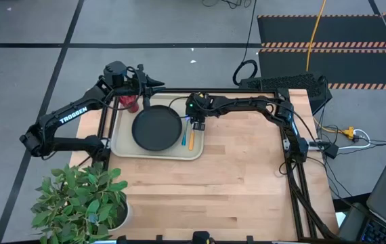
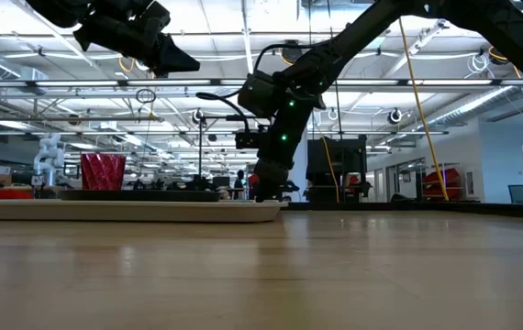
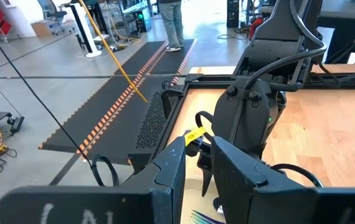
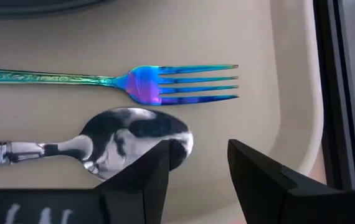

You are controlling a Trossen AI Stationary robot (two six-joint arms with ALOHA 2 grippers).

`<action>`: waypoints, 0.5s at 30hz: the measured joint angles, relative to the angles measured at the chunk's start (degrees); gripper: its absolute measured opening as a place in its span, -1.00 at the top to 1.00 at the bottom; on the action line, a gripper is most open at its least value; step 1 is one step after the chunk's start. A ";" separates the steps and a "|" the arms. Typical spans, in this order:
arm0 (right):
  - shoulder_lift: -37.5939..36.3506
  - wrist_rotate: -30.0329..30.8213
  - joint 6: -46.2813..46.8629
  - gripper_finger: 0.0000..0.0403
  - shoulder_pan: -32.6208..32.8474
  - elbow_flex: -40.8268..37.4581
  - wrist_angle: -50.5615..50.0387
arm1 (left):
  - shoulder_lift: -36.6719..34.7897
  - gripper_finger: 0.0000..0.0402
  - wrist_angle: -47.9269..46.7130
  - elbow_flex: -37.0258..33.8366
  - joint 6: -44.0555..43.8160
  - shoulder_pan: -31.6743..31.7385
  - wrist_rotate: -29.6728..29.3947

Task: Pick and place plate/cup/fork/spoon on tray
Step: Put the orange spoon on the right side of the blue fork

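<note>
Tray [image 1: 122, 144] on the counter [image 1: 247, 183] already carries all four items; we judge the placing step is at its end.
Plate [image 1: 156, 129] lies in the middle, cup [image 1: 131, 103] stands at the far left corner, fork [image 4: 146, 81] and spoon [image 4: 127, 143] lie side by side, just beside the plate. Our right gripper [image 4: 196, 165] hangs spread and empty above the spoon bowl. Our left gripper [image 3: 196, 165] hovers near the cup, slightly parted, pinching nothing. Next, we think, both arms need only lift straight up and move away.
</note>
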 joint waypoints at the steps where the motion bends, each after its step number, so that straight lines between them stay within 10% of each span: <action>1: 0.00 0.00 0.00 0.22 -0.11 0.00 0.13 | 0.00 0.60 -0.03 0.00 0.00 0.01 -0.01; 15: 0.00 0.03 -0.03 0.22 -0.86 0.00 0.71 | 0.00 0.60 -0.76 0.00 0.52 0.02 -0.01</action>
